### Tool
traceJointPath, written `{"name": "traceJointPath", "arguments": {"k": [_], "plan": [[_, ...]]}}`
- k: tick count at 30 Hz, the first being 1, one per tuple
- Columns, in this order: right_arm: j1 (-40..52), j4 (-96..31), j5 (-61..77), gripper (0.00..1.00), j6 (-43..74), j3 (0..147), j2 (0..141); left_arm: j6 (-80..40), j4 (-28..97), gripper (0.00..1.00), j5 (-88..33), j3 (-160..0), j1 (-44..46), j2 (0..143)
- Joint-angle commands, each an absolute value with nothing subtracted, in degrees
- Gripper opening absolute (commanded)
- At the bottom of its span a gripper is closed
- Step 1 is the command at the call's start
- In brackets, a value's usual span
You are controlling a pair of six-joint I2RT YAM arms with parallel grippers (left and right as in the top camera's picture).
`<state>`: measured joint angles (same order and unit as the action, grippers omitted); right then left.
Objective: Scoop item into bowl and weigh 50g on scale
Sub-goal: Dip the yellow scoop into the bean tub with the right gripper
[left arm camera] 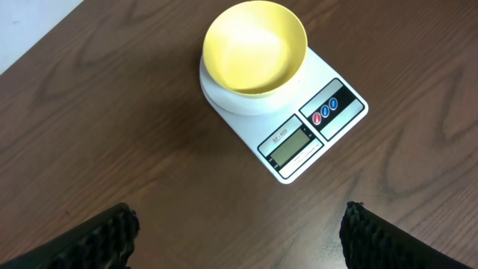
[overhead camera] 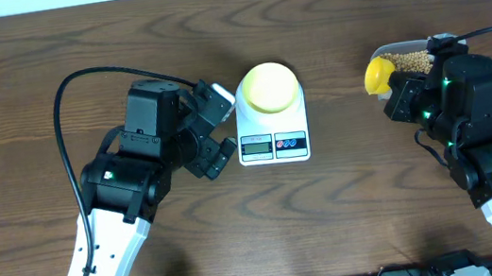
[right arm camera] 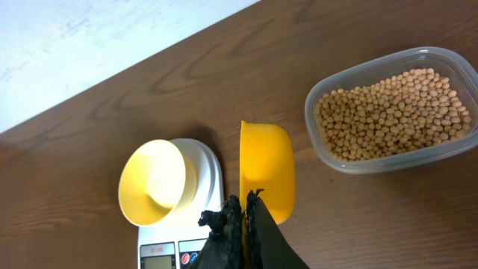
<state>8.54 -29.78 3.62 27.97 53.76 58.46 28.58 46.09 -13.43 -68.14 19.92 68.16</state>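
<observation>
We saw a dark wood-grain counter (overhead camera: 351,210) filling nearly the whole overhead view. Two black-and-white robot arms rose from the bottom edge, the left arm (overhead camera: 119,188) in the lower left of the frame and the right arm (overhead camera: 491,153) in the lower right. A white rounded-rectangular digital scale (overhead camera: 271,127) sat at the upper centre, its grey display and three round buttons facing the bottom edge. At the upper right lay a clear rounded-rectangular plastic tub (right arm camera: 388,164), partly hidden overhead by the right arm. A small round pale-yellow bowl (overhead camera: 269,87) stood on the scale's platform, its inside showing bare yellow in the left wrist view. Between tub and scale, just left of the tub, was a bright yellow plastic scoop (overhead camera: 378,75), turned on its side in the right wrist view. The right fingers (right arm camera: 228,239) were clenched on the scoop's lower end. The left fingers (left arm camera: 97,240) stood spread wide and released, holding nothing, near the scale's left side. Many small round tan beans (right arm camera: 392,112) lay in the tub, covering its floor.
</observation>
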Motion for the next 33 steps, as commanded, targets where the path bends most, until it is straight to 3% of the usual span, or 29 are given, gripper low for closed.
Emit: {"name": "traceJointPath", "arguments": {"k": [1, 33], "plan": [[8.3, -29.8, 3.6, 0.01, 27.1, 55.1, 58.5, 29.1, 46.0, 0.89, -14.1, -68.0, 19.7, 68.6], [8.3, -30.6, 4.7, 0.01, 25.6, 55.1, 58.5, 29.1, 46.0, 0.89, -14.1, -68.0, 19.7, 68.6]]}}
